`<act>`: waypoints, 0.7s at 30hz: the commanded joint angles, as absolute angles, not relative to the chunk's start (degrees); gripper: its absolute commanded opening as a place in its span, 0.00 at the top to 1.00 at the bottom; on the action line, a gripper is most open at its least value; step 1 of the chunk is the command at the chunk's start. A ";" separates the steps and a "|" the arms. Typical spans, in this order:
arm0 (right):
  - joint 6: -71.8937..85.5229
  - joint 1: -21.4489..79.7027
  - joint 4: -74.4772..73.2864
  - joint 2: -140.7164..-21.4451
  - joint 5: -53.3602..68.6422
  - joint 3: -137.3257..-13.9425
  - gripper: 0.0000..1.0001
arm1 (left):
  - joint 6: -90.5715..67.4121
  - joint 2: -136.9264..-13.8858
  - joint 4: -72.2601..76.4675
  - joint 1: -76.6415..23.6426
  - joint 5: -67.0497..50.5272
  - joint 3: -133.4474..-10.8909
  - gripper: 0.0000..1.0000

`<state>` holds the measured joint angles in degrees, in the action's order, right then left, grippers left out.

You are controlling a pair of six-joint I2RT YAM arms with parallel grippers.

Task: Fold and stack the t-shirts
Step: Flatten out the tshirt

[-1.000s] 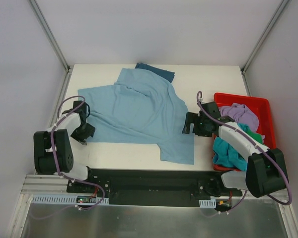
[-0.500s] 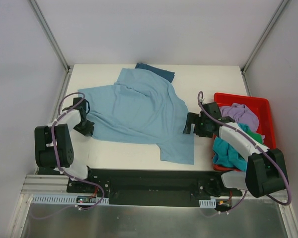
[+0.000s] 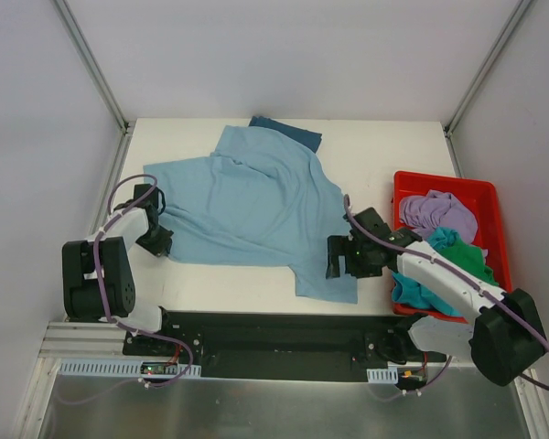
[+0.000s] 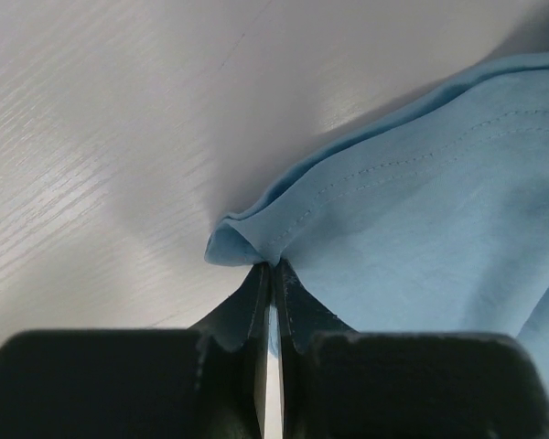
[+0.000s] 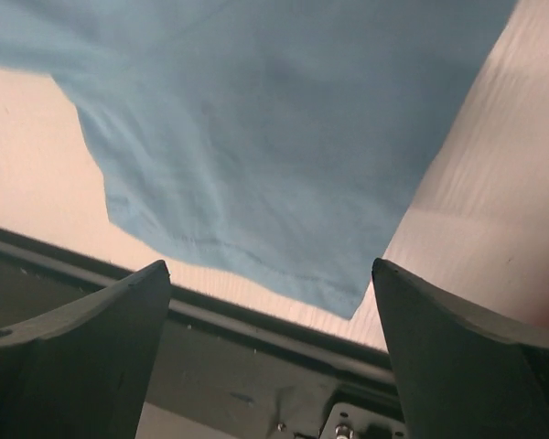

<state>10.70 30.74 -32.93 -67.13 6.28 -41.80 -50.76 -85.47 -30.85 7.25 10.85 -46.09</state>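
Observation:
A light sky-blue t-shirt (image 3: pixel 256 206) lies spread and creased across the table. A dark teal-blue t-shirt (image 3: pixel 288 131) peeks out from under its far edge. My left gripper (image 3: pixel 163 245) is shut on the sky-blue shirt's left hem. In the left wrist view the stitched hem (image 4: pixel 348 183) bunches into a fold right at the closed tips of my left gripper (image 4: pixel 272 267). My right gripper (image 3: pixel 333 258) hangs open over the shirt's near right corner. The right wrist view shows that corner (image 5: pixel 339 293) between the wide-spread fingers (image 5: pixel 101 311), with nothing held.
A red bin (image 3: pixel 439 177) stands at the right with a lilac shirt (image 3: pixel 436 212), a green one (image 3: pixel 471 256) and a turquoise one (image 3: pixel 416 288) inside it. The black base rail (image 3: pixel 274 334) runs along the table's near edge.
My left gripper has closed on the shirt's left hem. The right arm has moved nearer and leftward, from beside the shirt's right edge to above its near right corner.

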 commanded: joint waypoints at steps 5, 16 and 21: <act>18.98 36.12 -39.91 -63.46 2.55 -34.82 0.19 | -47.73 -80.78 -32.52 7.91 11.87 -43.51 1.00; 21.79 37.09 -32.78 -72.15 0.62 -33.31 0.53 | -47.46 -77.52 -31.64 7.91 11.25 -41.49 1.00; 23.29 37.35 -31.82 -74.97 -1.67 -33.49 0.67 | -47.29 -76.47 -31.64 7.91 11.34 -41.05 1.00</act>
<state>20.43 36.69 -37.78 -71.79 1.08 -34.39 -48.38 -78.72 -30.74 7.25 10.90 -41.85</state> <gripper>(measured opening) 0.363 0.008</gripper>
